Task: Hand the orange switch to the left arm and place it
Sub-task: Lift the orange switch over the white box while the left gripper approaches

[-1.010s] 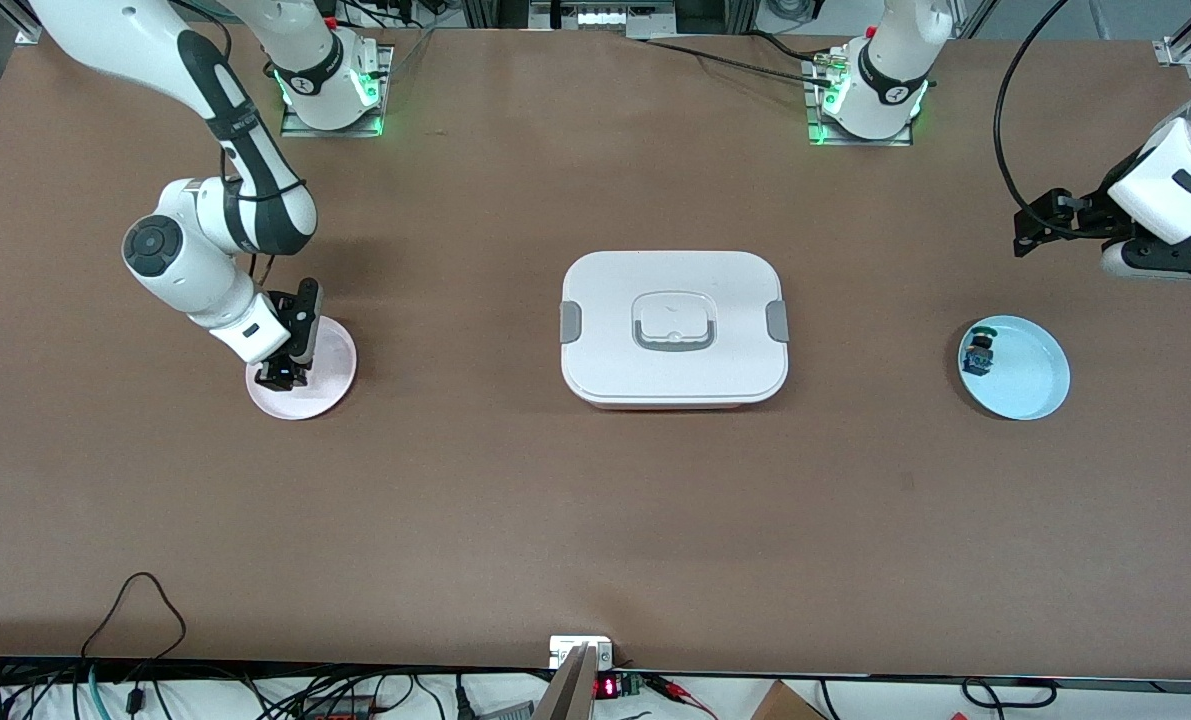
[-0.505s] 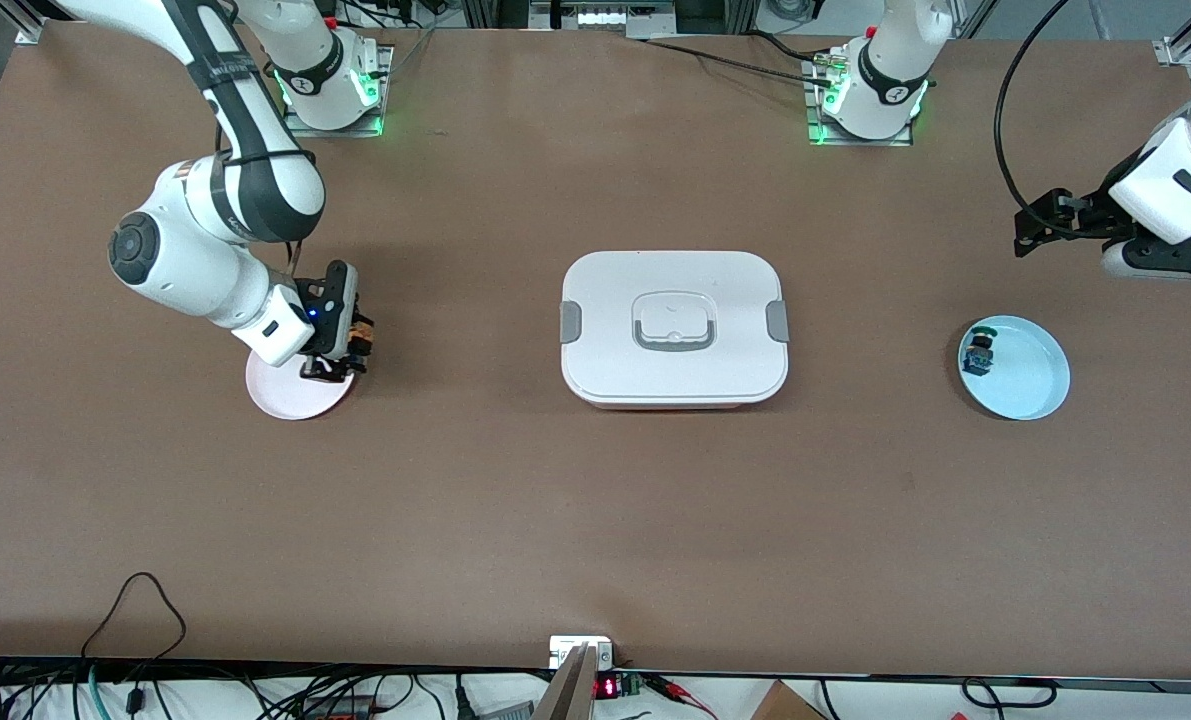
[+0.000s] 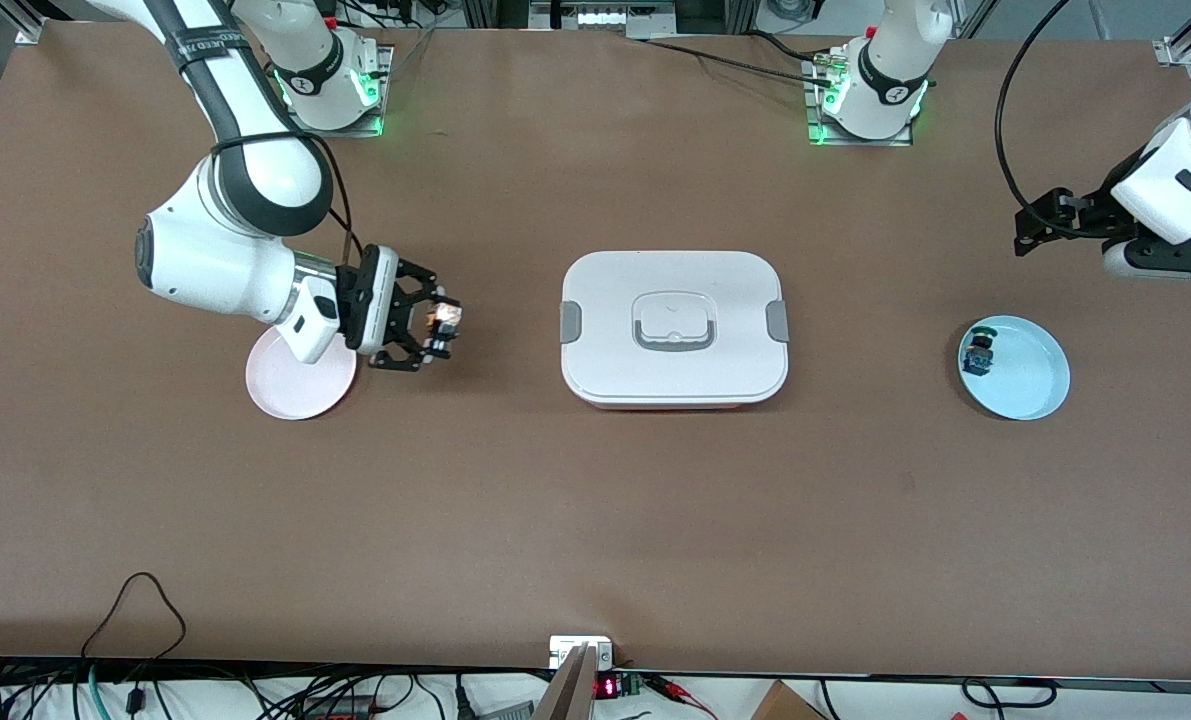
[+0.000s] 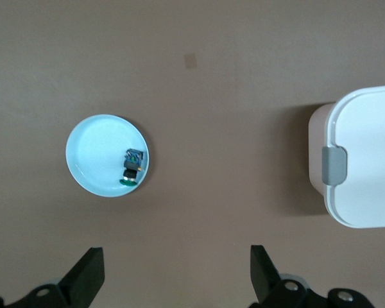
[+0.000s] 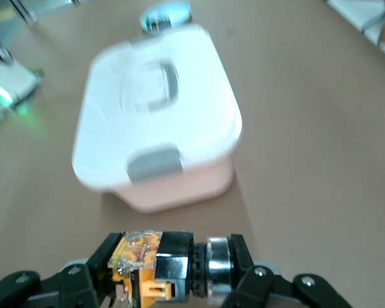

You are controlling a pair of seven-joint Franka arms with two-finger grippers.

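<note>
The orange switch (image 3: 443, 318) is clamped in my right gripper (image 3: 439, 328), which is shut on it and hangs over the table between a pink plate (image 3: 290, 388) and the box (image 3: 673, 325). In the right wrist view the orange switch (image 5: 155, 269) lies crosswise between the jaws of the right gripper (image 5: 174, 258), its metal ring against one finger, and the white box (image 5: 157, 122) lies ahead of it. My left gripper (image 3: 1040, 222) waits open, high over the left arm's end of the table. Nothing is between the fingers of the left gripper (image 4: 176, 273).
A light blue plate (image 3: 1033, 378) at the left arm's end holds a small green-capped, blue-bodied switch (image 3: 978, 350). The left wrist view shows that plate (image 4: 93, 151), its switch (image 4: 132, 167) and one end of the box (image 4: 366, 160). Cables run along the table edge nearest the front camera.
My right gripper has risen from the pink plate with the orange switch, turned sideways and moved toward the box. The left arm has not moved.
</note>
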